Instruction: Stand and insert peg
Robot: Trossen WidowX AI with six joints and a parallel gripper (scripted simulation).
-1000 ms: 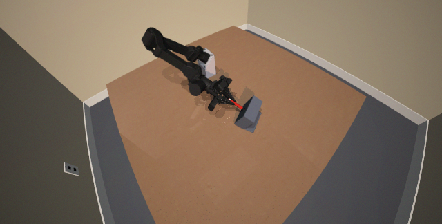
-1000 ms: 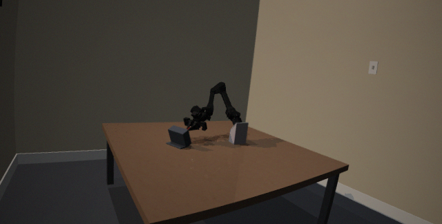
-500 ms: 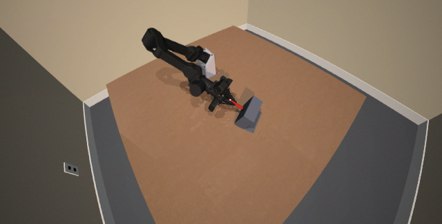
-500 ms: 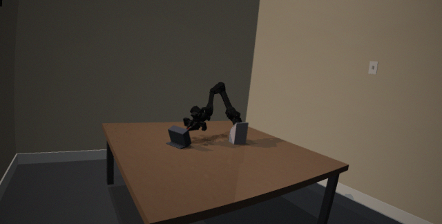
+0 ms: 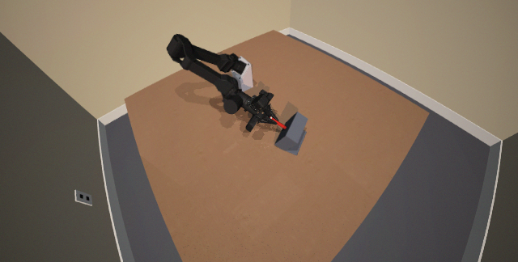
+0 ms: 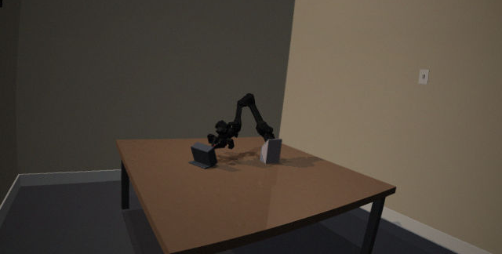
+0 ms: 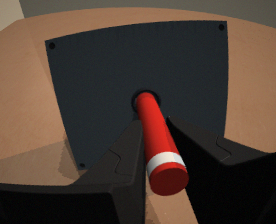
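Observation:
The red peg slants toward the sloped dark panel, its white-banded end nearest the wrist camera. My gripper is shut on the peg, partway along it, with the fingertips a little short of the panel face. The peg's plain far end is at the hole, covering most of it, with the dark rim showing around the end. Whether the end is inside the hole, and how deep, cannot be told. In the exterior view the panel block shows from behind.
The panel stands on the brown table on a flat base plate. The arm's pale wedge-shaped mount stands behind the gripper. The arm arches high between mount and gripper.

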